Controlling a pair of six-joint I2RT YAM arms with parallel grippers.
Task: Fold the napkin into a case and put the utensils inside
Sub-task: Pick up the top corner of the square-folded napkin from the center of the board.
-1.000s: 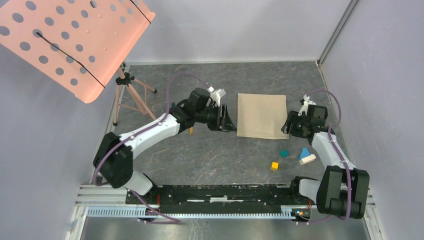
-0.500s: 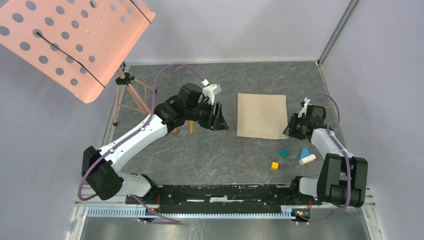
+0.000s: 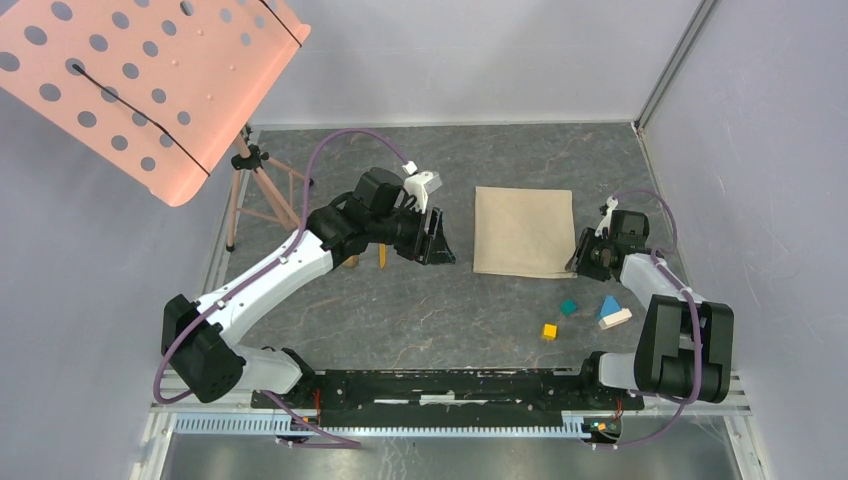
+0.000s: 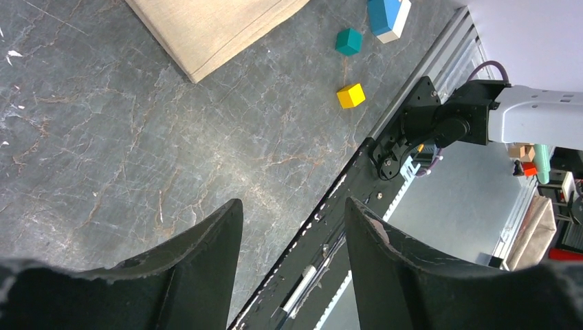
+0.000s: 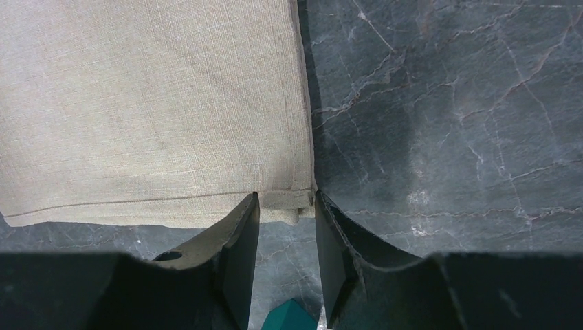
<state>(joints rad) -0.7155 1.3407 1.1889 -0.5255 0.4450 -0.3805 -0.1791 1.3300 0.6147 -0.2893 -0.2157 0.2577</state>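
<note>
Right pincer (image 5: pixel 287 203) is about to nip the near right corner of the napkin (image 5: pixel 151 103), which lies flat on the desk (image 3: pixel 420 310). Left pincer (image 4: pixel 294 206) hangs spread and empty, a gold utensil (image 3: pixel 383 258) peeking out beside it. Such a shallow bite may slip or lift one layer only, skewing the fold. No readable writing anywhere

Napkin (image 3: pixel 523 230) behind the blocks (image 3: pixel 569 307)

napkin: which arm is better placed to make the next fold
Right. The right gripper is about to pinch the napkin at its near right corner, while the left gripper hangs open above the table, off to the napkin's left.
</note>
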